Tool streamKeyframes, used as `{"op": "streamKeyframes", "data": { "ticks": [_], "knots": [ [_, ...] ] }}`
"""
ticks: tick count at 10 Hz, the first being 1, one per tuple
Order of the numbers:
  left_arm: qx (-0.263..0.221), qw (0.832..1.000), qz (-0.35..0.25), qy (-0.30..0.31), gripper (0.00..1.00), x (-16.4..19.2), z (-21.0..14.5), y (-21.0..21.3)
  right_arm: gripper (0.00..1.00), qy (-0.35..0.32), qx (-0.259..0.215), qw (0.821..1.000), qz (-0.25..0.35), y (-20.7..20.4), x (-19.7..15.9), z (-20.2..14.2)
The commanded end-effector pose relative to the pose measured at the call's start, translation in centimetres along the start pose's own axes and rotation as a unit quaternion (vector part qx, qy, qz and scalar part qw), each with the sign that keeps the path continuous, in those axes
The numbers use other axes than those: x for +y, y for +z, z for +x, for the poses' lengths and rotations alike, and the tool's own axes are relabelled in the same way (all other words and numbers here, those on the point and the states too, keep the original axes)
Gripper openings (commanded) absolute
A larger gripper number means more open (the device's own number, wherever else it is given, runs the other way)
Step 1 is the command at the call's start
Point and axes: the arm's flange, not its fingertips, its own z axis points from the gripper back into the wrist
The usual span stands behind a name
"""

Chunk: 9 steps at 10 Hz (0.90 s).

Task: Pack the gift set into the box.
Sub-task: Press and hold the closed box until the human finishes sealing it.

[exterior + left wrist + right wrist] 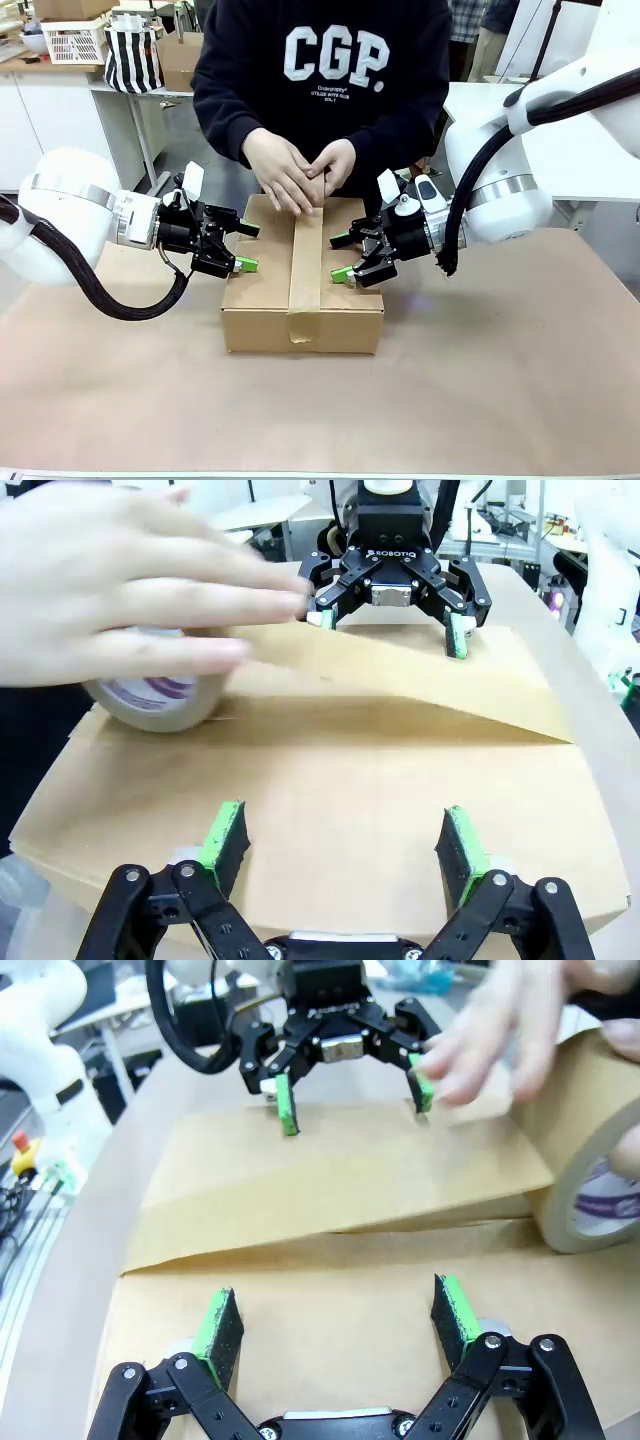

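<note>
A brown paper-covered worktop (520, 380) fills the room's foreground, white cabinets (40, 120) behind, and mid-worktop sits the closed box (300, 300) with a tape strip (306, 270) under a person's hands (295, 170), flanked by the wide-spread left gripper (242, 248) and right gripper (342, 258).

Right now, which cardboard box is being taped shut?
The large low box between both grippers; the person's hands run tape along it.
</note>
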Motion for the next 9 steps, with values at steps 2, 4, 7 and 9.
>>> {"op": "streamKeyframes", "data": {
  "ticks": [2,4,7,9],
  "knots": [
    [0.001,1.0,-0.002,-0.001,1.0,-0.08,-0.18,0.06,1.0,0.008,0.002,1.0,-0.001,-0.02,0.04,-0.15],
    [0.001,1.0,-0.002,-0.001,1.0,-0.08,-0.18,0.06,1.0,0.008,0.002,1.0,-0.001,-0.02,0.04,-0.15],
    [0.001,1.0,-0.002,-0.001,1.0,-0.08,-0.18,0.06,1.0,0.008,0.002,1.0,-0.001,-0.02,0.04,-0.15],
    [0.001,1.0,-0.002,-0.001,1.0,-0.08,-0.18,0.06,1.0,0.008,0.002,1.0,-0.001,-0.02,0.04,-0.15]
  ]
}}
